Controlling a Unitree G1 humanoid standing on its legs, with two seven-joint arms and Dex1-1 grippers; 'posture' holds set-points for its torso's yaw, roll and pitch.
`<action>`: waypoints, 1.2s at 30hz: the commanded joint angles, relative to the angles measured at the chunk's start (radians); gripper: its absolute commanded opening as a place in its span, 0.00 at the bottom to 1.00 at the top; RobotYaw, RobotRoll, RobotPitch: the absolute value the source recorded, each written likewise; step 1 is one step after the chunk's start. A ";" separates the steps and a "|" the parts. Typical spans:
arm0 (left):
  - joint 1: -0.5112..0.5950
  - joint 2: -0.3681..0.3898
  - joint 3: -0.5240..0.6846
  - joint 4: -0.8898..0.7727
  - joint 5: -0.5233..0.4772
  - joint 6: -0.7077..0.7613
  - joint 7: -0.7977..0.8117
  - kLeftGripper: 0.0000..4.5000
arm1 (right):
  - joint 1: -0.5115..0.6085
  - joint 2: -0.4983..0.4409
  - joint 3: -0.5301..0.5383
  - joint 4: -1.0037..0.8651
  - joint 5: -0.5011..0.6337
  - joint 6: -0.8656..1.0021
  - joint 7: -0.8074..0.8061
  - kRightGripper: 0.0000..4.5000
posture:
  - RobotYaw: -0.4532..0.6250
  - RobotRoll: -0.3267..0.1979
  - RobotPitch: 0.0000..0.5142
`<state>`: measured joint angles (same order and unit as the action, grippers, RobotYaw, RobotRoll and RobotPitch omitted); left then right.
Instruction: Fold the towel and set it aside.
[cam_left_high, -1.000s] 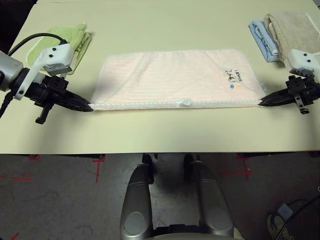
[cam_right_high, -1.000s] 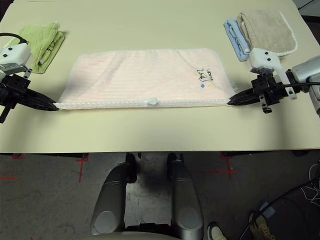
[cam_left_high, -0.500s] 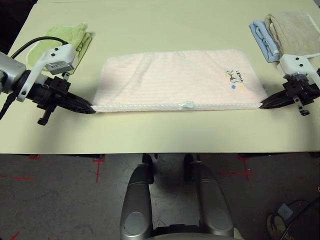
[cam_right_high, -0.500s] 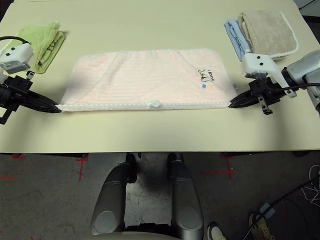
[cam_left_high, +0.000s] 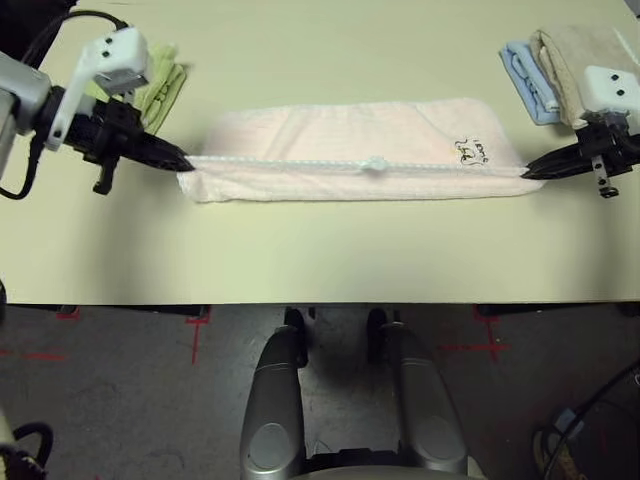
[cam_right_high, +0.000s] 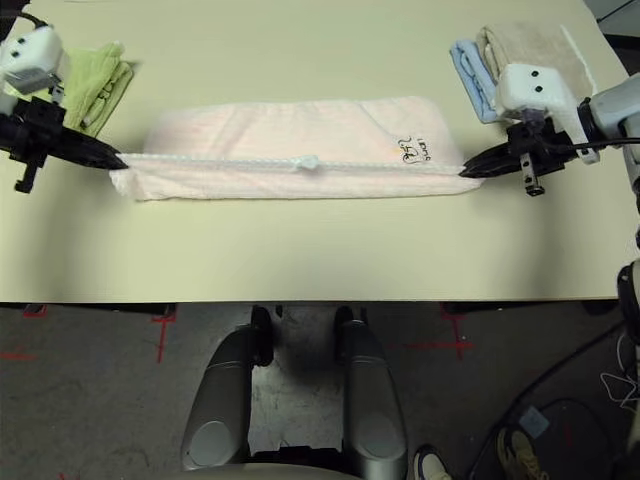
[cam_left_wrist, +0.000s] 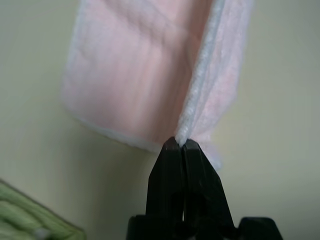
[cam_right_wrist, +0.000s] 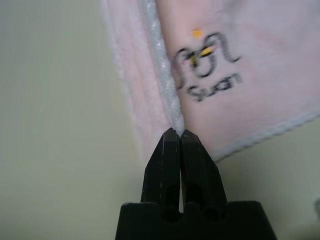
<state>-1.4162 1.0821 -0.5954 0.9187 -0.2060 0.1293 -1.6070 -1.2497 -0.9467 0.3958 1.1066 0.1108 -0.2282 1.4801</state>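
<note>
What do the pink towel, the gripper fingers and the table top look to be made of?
The towel: soft terry-like cloth, fuzzy nap, white corded edging. The left gripper and right gripper have fingers of matte black, likely hard plastic or coated metal. The table: smooth pale yellow-green surface, probably laminate; uniform, faint sheen.

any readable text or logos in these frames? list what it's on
"Swan": dark embroidered word on the towel, under a looping dark emblem with small yellow and orange dots; the last letters are blurred, so the reading is uncertain.
In the head views the same embroidery is too small to read.
</note>
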 joint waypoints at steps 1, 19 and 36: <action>-0.005 0.021 0.051 0.120 0.123 -0.030 -0.001 0.00 | 0.005 -0.024 -0.041 0.099 -0.107 -0.038 -0.148 0.00 | 0.41 0.62 0.72; 0.002 -0.129 0.231 0.262 0.293 -0.141 0.245 0.00 | -0.026 0.059 -0.077 0.183 -0.317 -0.115 -0.522 0.00 | 0.42 0.62 0.72; -0.062 -0.190 0.266 0.339 0.403 -0.205 0.382 0.00 | -0.032 0.096 -0.123 0.187 -0.364 -0.109 -0.669 0.00 | 0.42 0.62 0.73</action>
<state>-1.4799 0.8446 -0.3336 1.2022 0.1399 -0.0877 -1.2549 -1.2983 -0.8031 0.2931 1.2260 -0.2178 -0.3797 0.8453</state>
